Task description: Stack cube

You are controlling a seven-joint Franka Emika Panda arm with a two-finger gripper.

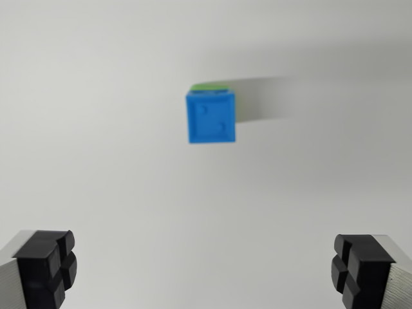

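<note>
The picture is a little soft, so fine detail on the blocks is hard to read. A blue cube (211,118) sits on top of a green cube (210,85), and it hides nearly all of it: only a thin green strip shows past the blue cube's far edge, so the green cube's shape and size cannot be judged. The blue top face carries what look like two small round marks, too blurred to tell whether they are raised or sunken. A grey shadow stretches from the pair toward the wrist view's right.

The pincer (206,270) is only partly in frame. Its two black pads (48,267) sit in the bottom corners, each cut off by the lower edge, with pale grey finger bodies clipped by the side edges. The pads stand wide apart with nothing between them but bare white table (96,161).

The stacked cubes lie well ahead of the pincer, up the frame and roughly in line with the middle of the gap between the pads, clear of both. No container shows anywhere in view.
</note>
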